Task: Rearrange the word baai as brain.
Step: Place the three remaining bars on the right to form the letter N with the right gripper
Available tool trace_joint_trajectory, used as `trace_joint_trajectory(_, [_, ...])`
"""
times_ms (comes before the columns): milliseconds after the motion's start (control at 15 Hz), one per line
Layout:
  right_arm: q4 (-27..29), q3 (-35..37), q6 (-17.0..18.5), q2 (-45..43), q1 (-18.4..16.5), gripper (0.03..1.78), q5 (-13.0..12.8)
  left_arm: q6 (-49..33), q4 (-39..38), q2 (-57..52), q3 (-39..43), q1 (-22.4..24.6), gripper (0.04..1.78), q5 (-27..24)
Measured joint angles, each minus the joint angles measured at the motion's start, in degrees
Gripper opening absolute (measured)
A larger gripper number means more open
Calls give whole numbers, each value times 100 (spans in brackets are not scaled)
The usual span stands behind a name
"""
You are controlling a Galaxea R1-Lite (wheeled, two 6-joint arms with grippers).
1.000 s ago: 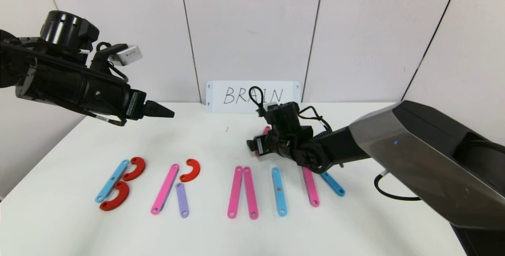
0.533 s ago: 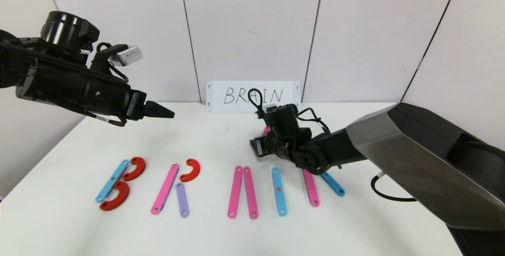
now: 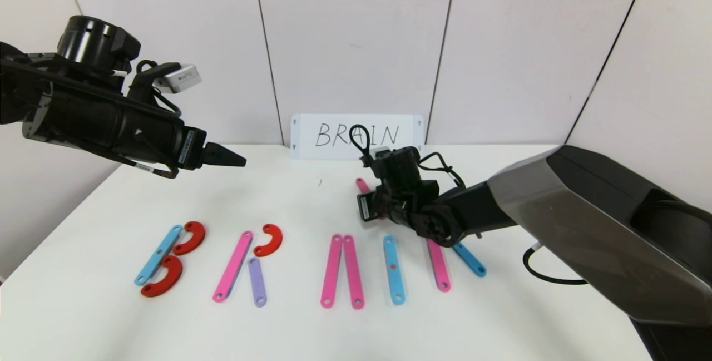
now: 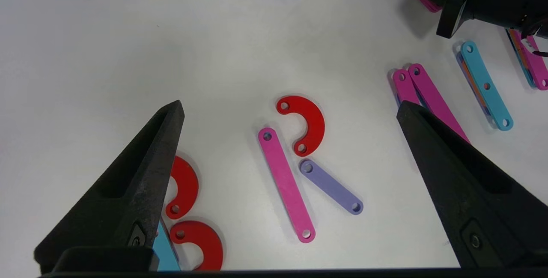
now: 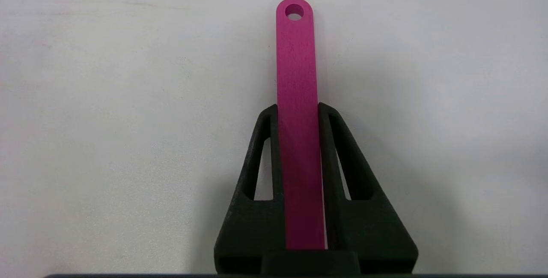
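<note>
The word lies in a row on the white table [image 3: 311,199]. On the left, a blue strip [image 3: 158,254] and two red arcs [image 3: 191,237] form a B. A pink strip [image 3: 233,265], a red arc [image 3: 269,239] and a purple strip [image 3: 257,281] form an R. Two pink strips [image 3: 332,271] lie side by side, followed by a blue strip [image 3: 393,270], a pink strip [image 3: 438,264] and a blue strip [image 3: 469,259]. My right gripper [image 3: 364,205] [image 5: 298,109] is low behind the row, shut on another pink strip [image 5: 297,64] whose free end [image 3: 362,185] points away. My left gripper [image 3: 222,156] [image 4: 290,106] hangs open high over the left side.
A white card [image 3: 356,134] with "BRAIN" handwritten on it leans against the back wall behind the right gripper. The right arm's dark forearm [image 3: 556,205] stretches across the table's right side, above the last two strips.
The right gripper's fingers have closed onto the pink strip behind the row. The strip's far end has swung toward the left. The left arm has not moved.
</note>
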Motion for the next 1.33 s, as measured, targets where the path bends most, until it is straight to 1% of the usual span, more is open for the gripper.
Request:
trace_joint_trajectory(533, [41,15,-4,-100,-4,28,0,0,0,0,0,0,174,0])
trace_joint_trajectory(667, [63,28,-2,-238,-28,28,-2,-1,-4,0,0,0,174,0])
trace_joint_trajectory(933, [318,149,74,-808,-128,28,-24,0,-9,1,-9,9,174,-2])
trace_joint_trajectory(1000, [323,266,105,-995,-177,28,-77,5,-9,1,-9,9,174,0])
trace_joint_trajectory(1133, [332,664,218,-1401,-304,28,-293,0,-11,4,-11,9,174,-2])
trace_joint_trajectory(1333, [325,1451,551,-1965,-544,28,-653,2,-9,4,-11,9,174,0])
